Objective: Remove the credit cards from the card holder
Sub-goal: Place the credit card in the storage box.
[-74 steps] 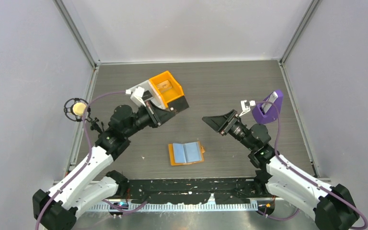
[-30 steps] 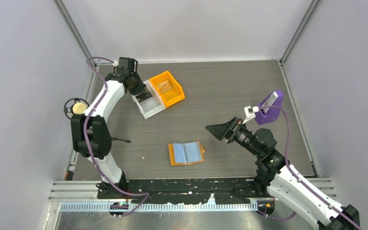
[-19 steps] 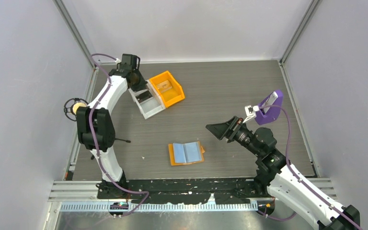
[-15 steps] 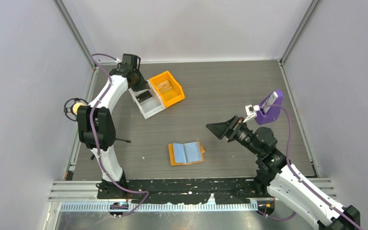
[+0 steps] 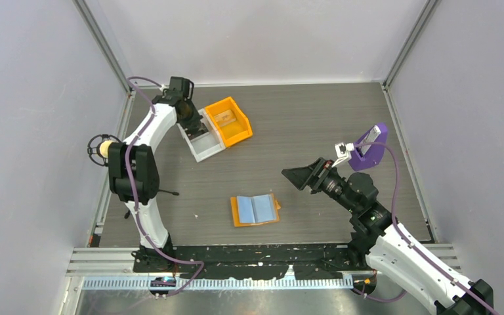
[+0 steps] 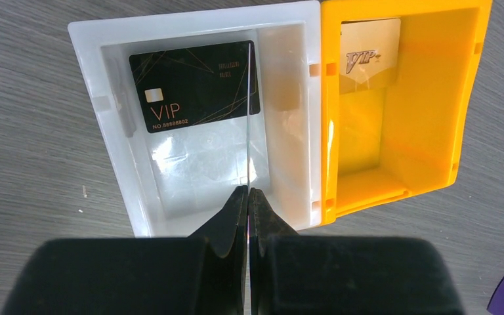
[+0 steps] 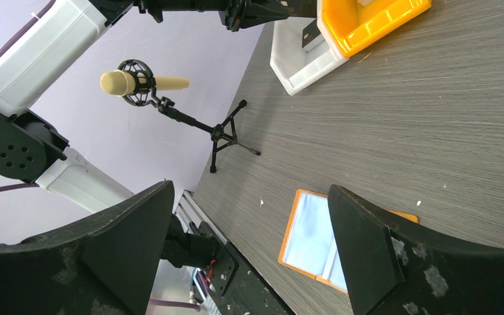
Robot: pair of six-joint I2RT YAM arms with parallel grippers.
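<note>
The orange card holder (image 5: 256,210) lies open on the table, its two light blue panels facing up; it also shows in the right wrist view (image 7: 312,239). My left gripper (image 5: 193,123) is shut on a thin card (image 6: 246,118), seen edge-on, and holds it over the white bin (image 6: 105,131). A black VIP card (image 6: 193,85) lies in that bin. A pale VIP card (image 6: 369,52) lies in the orange bin (image 6: 426,131). My right gripper (image 5: 295,176) is open and empty, above and to the right of the card holder (image 7: 249,190).
The white bin (image 5: 200,146) and orange bin (image 5: 228,121) stand side by side at the back left. A purple wedge stand (image 5: 367,149) holding a card is at the right. A microphone on a small tripod (image 5: 105,147) stands at the left edge.
My left arm has swung from the table's middle out to the back left and now holds the card over the white bin. In the last half second it barely moved. The right arm shifted slightly.
</note>
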